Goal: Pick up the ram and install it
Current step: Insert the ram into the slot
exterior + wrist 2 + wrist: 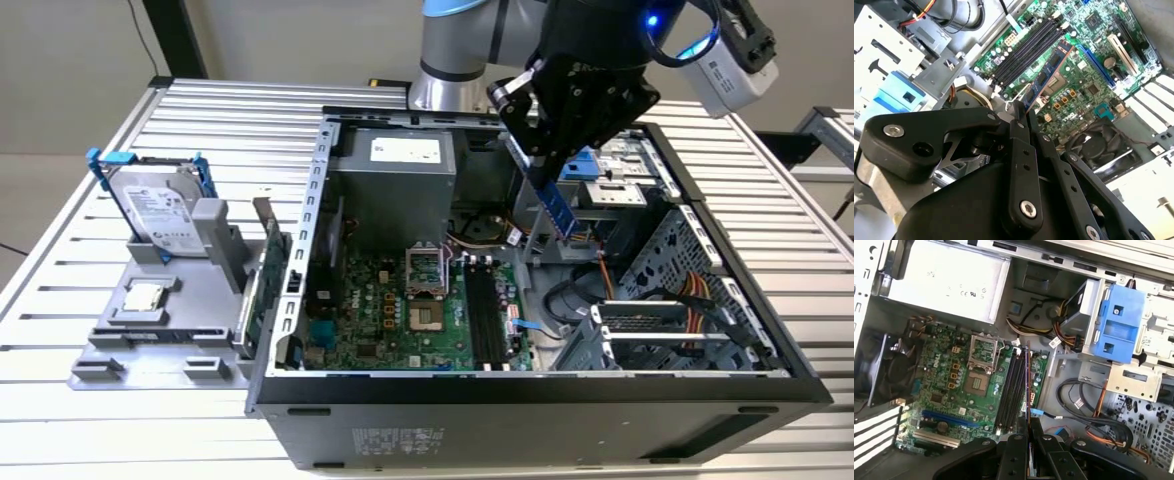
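Observation:
The ram (555, 203) is a thin blue stick with dark chips. It hangs tilted above the open computer case (287, 300), over the right part of the motherboard. My gripper (531, 150) is shut on its upper end. In the second wrist view the ram (1046, 75) reaches out from the gripper (1021, 112) toward the black memory slots (1026, 47). In the first wrist view the ram (1027, 385) appears edge-on as a thin line beside the memory slots (1010, 390), rising from the gripper (1029, 432). The ram is held clear of the memory slots (483, 310).
On a grey holder outside the case, on the exterior view's left, stand a silver hard drive (160, 205) in a blue frame, a green expansion card (271, 270) and a processor (144, 297). Inside the case are the power supply (394, 185), cables (1089, 410) and a blue drive caddy (1119, 322).

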Controlling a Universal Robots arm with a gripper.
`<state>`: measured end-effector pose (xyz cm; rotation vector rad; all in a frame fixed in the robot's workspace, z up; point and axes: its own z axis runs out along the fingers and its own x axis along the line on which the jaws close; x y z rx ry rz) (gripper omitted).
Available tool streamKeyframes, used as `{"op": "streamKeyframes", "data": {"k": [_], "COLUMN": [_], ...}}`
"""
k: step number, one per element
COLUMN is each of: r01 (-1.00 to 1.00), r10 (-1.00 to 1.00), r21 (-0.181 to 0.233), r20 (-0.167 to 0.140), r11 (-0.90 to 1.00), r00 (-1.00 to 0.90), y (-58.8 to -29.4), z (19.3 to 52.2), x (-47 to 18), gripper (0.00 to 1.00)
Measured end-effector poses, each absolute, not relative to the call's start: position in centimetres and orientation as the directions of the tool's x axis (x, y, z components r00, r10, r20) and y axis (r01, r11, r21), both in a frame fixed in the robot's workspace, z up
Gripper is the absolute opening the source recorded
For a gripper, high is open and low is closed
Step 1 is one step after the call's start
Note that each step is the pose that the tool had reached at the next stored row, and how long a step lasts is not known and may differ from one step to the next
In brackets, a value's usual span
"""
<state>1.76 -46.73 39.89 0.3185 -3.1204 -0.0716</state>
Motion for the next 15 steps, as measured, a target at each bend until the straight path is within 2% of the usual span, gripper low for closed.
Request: {"op": "streamKeyframes", "data": {"k": [15], "r01": [-0.128], "r10": [-0.128], "r21": [0.046], "r20": [0.0], "r11": [0.991], "r00": [-0.992], "y": [-46.73], "z": [39.89], "x": [1.76], "gripper": [0.0]}}
